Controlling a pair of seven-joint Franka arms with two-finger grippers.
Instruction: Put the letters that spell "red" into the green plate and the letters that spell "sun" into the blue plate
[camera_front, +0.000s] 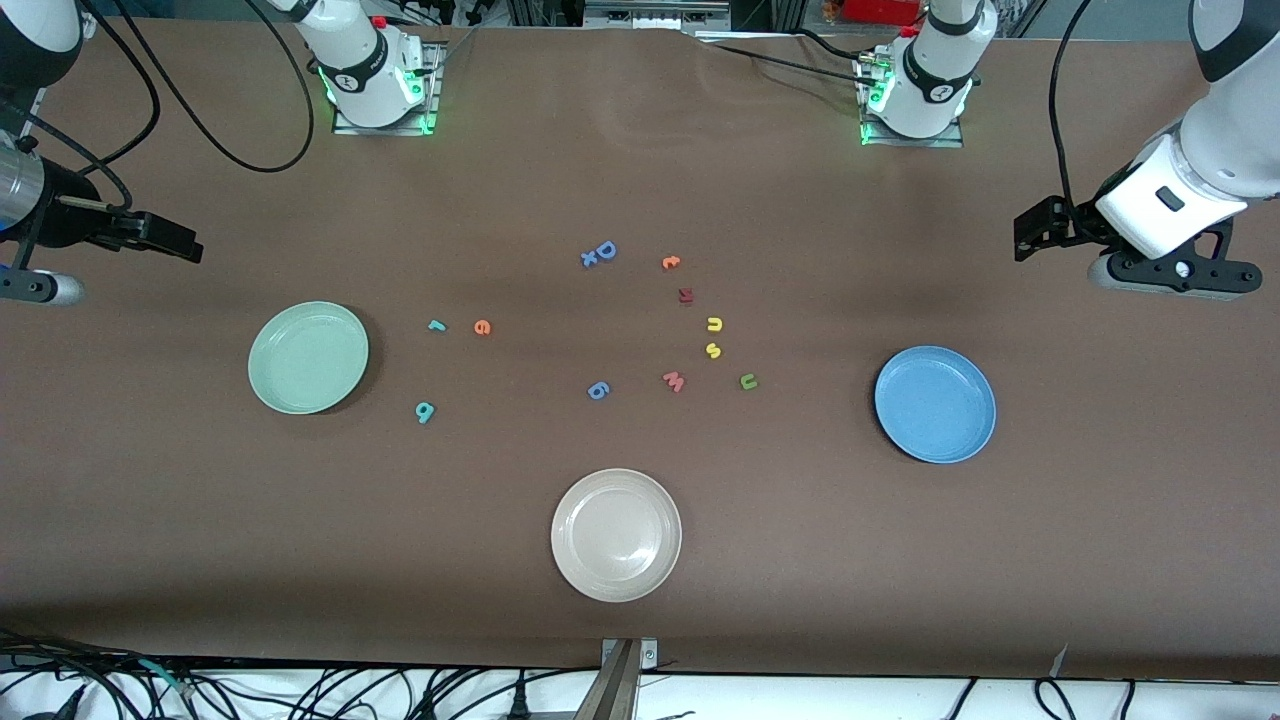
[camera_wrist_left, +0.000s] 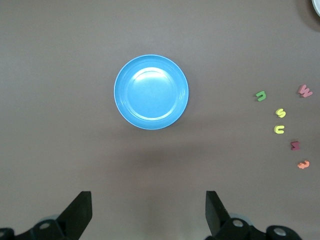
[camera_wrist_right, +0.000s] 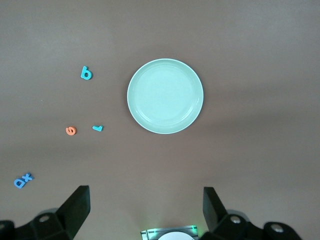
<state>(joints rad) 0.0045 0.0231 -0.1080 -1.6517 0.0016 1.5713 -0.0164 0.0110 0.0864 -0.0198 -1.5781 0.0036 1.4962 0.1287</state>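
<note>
Letters lie loose on the table between two bare plates — teal r (camera_front: 436, 325), orange e (camera_front: 482, 327) and teal d (camera_front: 425, 411) near the green plate (camera_front: 262, 385), yellow u (camera_front: 714, 324), yellow s (camera_front: 713, 350) and olive n (camera_front: 748, 381) toward the blue plate (camera_front: 972, 434). Left gripper (camera_wrist_left: 149, 210) hangs over the blue plate's end and right gripper (camera_wrist_right: 146, 207) over the green plate's end — both spread wide, holding nothing.

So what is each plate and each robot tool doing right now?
Round mint-green plate: empty, flat on the table.
Round sky-blue plate: empty, flat on the table.
Round beige plate: empty, flat on the table.
Left tool: open, holding nothing, over bare table beside the blue plate.
Right tool: open, holding nothing, over bare table beside the green plate.
</note>
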